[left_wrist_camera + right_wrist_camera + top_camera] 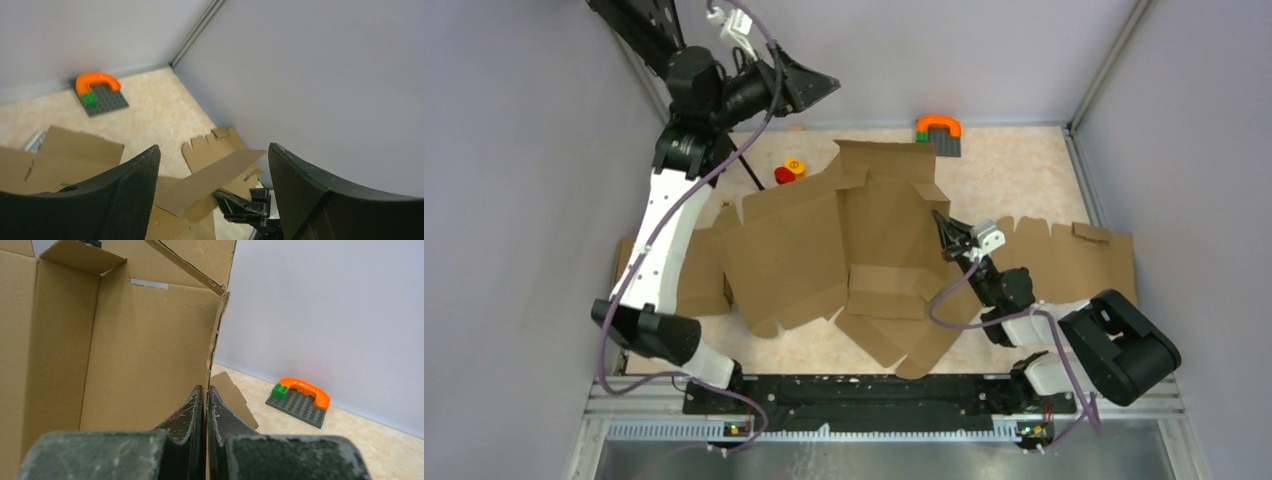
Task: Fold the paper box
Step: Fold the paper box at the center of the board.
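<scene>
The paper box lies mid-tabletop, a brown corrugated die-cut sheet only partly folded. Its broad left panel tilts up, creased flaps splay toward the near edge, and a narrow slit shows in one raised wall. The right gripper has its fingers pressed together against that wall's ragged edge; whether cardboard sits between them is unclear. The left gripper hangs high near the back, just left of centre, its fingers spread and empty. A grey brick plate sits by the back wall.
</scene>
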`<state>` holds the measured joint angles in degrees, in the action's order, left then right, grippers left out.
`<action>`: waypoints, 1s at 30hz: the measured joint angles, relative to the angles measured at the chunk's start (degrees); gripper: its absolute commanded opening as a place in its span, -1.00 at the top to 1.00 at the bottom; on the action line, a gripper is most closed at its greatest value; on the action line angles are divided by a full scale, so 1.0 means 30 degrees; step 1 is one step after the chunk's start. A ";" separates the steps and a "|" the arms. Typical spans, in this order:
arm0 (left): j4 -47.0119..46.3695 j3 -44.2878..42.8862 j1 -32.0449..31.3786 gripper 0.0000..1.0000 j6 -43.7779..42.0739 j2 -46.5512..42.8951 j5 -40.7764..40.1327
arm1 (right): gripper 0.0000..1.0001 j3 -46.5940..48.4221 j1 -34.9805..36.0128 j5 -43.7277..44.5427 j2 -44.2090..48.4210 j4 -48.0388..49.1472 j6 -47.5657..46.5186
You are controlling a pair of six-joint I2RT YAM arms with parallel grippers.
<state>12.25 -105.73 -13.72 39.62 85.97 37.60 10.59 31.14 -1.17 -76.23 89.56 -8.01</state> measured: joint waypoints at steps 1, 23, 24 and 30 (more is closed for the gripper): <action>0.0750 -0.0372 -0.0073 -0.55 0.0022 0.0612 0.0007 | 1.00 0.0007 0.0000 -0.0073 0.0000 -0.0007 0.0000; 0.9362 -0.3359 -0.2484 -0.15 -0.2310 0.5829 0.2251 | 1.00 0.0801 0.0823 0.0291 0.0036 -0.0313 -0.0488; 0.9544 -0.3322 -0.2543 -0.15 -0.2521 0.5748 0.2251 | 1.00 0.0947 0.0925 0.0503 0.0036 -0.0474 -0.0546; 1.0418 -0.2295 -0.3155 -0.19 -0.3818 0.4692 0.1508 | 1.00 0.1275 0.1319 0.1683 0.0036 -0.1158 -0.0823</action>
<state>43.51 -112.62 -23.18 28.16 100.05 42.13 14.41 35.09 3.88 -76.12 86.08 -10.48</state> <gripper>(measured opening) 0.578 0.007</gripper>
